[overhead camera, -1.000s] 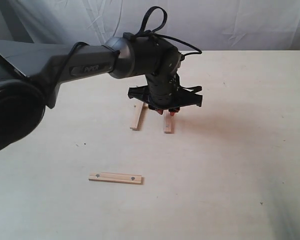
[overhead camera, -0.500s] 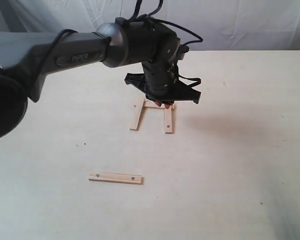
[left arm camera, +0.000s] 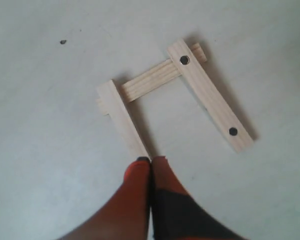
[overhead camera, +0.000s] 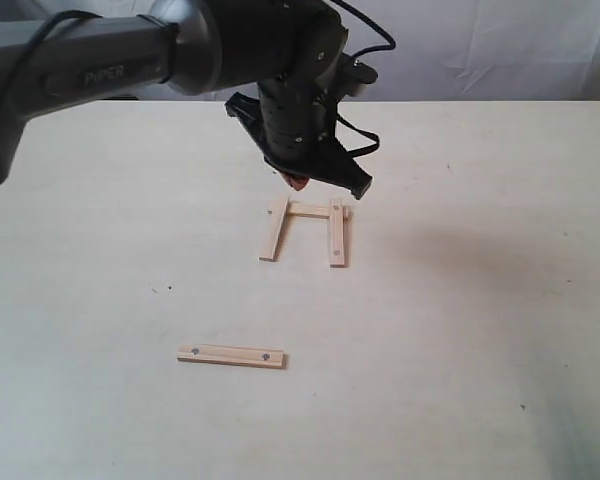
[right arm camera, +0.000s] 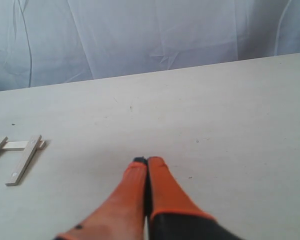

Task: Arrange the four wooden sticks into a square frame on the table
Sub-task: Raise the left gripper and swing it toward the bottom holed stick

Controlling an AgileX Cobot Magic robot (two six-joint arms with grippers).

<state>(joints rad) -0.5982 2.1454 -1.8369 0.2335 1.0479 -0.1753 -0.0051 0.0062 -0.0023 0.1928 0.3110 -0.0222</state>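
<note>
Three wooden sticks form a three-sided frame on the table (overhead camera: 480, 300): a left stick (overhead camera: 273, 230), a right stick (overhead camera: 337, 233) with dark holes, and a cross stick (overhead camera: 307, 210) under their far ends. In the left wrist view these are the plain stick (left arm camera: 122, 120), the holed stick (left arm camera: 209, 95) and the cross stick (left arm camera: 149, 80). A fourth stick (overhead camera: 231, 355) lies alone nearer the front. My left gripper (overhead camera: 296, 182) hovers above the frame, shut and empty (left arm camera: 150, 161). The right gripper (right arm camera: 147, 161) is shut and empty, far from the frame (right arm camera: 20, 152).
A white cloth backdrop (overhead camera: 480, 50) hangs behind the table's far edge. The left arm's dark body (overhead camera: 100, 70) reaches in from the left above the table. A few tiny dark specks (overhead camera: 168, 290) mark the tabletop.
The left gripper has risen and drawn back from the frame, uncovering the cross stick lying under the two side sticks. The sticks have not moved.
</note>
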